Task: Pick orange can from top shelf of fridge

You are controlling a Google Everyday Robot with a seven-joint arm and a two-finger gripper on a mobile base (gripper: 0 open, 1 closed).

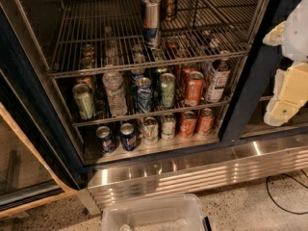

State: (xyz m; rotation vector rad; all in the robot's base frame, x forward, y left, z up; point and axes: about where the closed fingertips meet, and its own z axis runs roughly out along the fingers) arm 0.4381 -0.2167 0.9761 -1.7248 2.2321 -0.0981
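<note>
The fridge (192, 170) stands open in front of me, with a dark frame and a ribbed steel base panel. The orange can (169, 1), slim and dark copper, stands upright at the back middle of the top shelf (96, 37), a silvery wire rack. A taller silver-and-blue can (151, 20) stands just in front and left of it. My gripper (288, 93), white with pale yellow parts, hangs at the right edge of the view. It is outside the fridge, in front of the dark door post, well right of and lower than the orange can. It holds nothing that I can see.
Lower racks hold several cans and bottles, among them a clear water bottle (114, 93) and orange-red soda cans (194, 88). The open door (29, 143) stands at the left. A clear plastic bin (154, 214) sits on the floor below. A black cable (284, 196) lies at bottom right.
</note>
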